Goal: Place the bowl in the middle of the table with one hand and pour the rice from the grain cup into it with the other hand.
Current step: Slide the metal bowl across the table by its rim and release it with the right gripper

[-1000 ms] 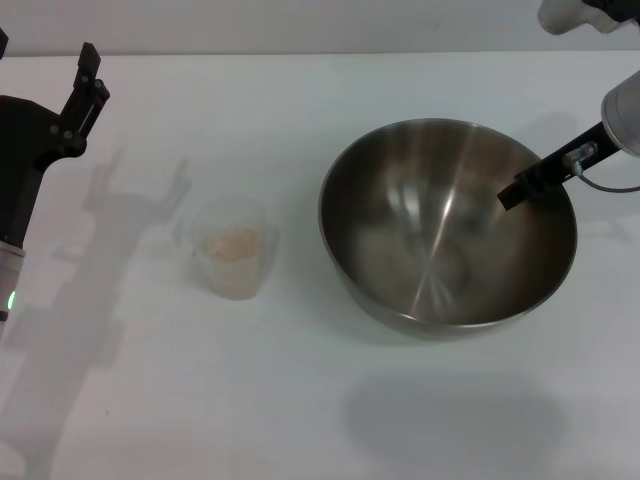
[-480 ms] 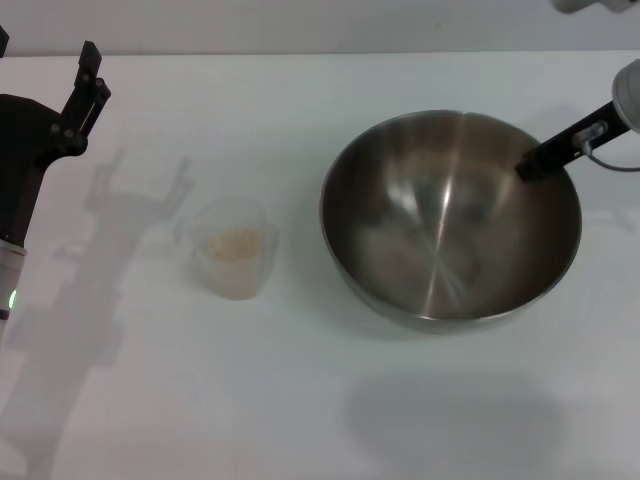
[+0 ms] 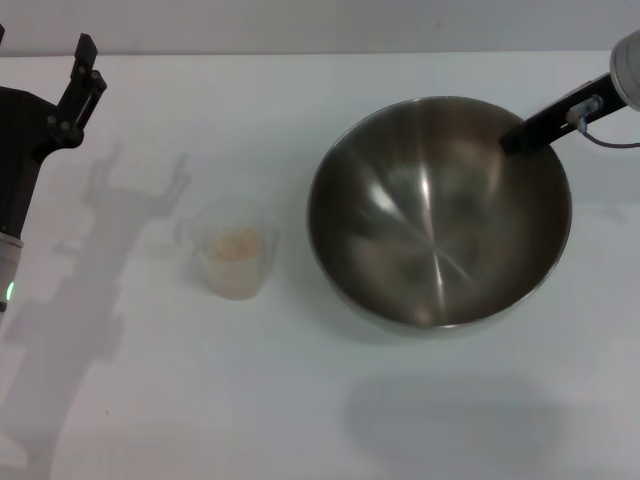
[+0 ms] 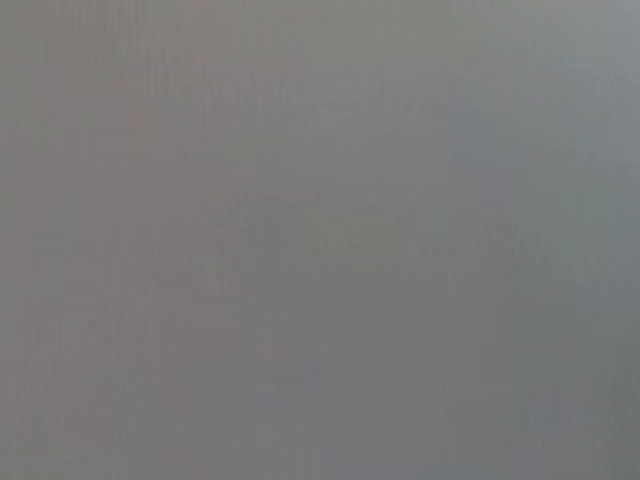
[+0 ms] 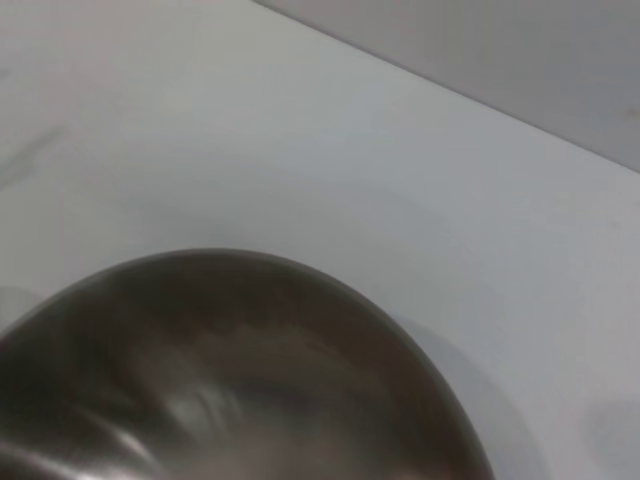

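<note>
The steel bowl (image 3: 438, 212) hangs tilted a little above the white table (image 3: 300, 400) at centre-right, with its shadow on the tabletop in front of it. My right gripper (image 3: 530, 130) is shut on the bowl's far right rim, one black finger reaching inside. The right wrist view shows the bowl's shiny inside (image 5: 230, 370) close up. The clear grain cup (image 3: 235, 250) stands upright left of the bowl, with rice (image 3: 235, 243) in it. My left gripper (image 3: 45, 60) is open and empty at the far left, well away from the cup. The left wrist view shows only plain grey.
The table's far edge (image 3: 300, 53) runs along the back. Shadows of the left arm fall on the tabletop (image 3: 120, 200) beside the cup. Bare table (image 5: 300, 150) lies beyond the bowl in the right wrist view.
My right gripper has moved the bowl a little to the left and away from me, and tipped it. The left gripper has edged slightly back. The cup has not moved.
</note>
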{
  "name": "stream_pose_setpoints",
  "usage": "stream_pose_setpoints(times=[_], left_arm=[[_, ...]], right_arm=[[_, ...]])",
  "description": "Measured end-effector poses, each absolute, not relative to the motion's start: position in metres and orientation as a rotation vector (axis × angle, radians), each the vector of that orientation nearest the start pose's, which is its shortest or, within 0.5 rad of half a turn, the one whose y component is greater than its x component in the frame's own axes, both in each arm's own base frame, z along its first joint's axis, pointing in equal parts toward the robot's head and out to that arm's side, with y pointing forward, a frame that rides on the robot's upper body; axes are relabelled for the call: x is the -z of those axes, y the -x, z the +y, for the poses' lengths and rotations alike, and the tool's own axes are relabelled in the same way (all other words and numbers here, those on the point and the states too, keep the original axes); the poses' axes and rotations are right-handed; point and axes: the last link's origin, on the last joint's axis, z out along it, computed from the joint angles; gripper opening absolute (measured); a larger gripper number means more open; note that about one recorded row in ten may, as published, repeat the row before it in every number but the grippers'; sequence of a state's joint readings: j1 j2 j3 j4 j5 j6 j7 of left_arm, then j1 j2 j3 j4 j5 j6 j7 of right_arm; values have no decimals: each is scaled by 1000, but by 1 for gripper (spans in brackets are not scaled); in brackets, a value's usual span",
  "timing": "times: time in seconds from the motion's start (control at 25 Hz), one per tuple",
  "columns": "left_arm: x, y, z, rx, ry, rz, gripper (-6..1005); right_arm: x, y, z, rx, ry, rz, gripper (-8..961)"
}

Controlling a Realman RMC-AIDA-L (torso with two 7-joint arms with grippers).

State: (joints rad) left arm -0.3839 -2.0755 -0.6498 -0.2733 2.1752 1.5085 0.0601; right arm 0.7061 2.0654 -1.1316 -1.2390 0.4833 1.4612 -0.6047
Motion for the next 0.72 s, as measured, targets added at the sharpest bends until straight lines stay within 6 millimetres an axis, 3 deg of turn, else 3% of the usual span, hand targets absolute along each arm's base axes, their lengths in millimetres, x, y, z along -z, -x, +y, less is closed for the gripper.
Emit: stream_pose_setpoints(times=[0.72], left_arm=[[5,272,311,896,1526,-154,795]], right_arm=[[-36,-165,373,171,2686,812,37]])
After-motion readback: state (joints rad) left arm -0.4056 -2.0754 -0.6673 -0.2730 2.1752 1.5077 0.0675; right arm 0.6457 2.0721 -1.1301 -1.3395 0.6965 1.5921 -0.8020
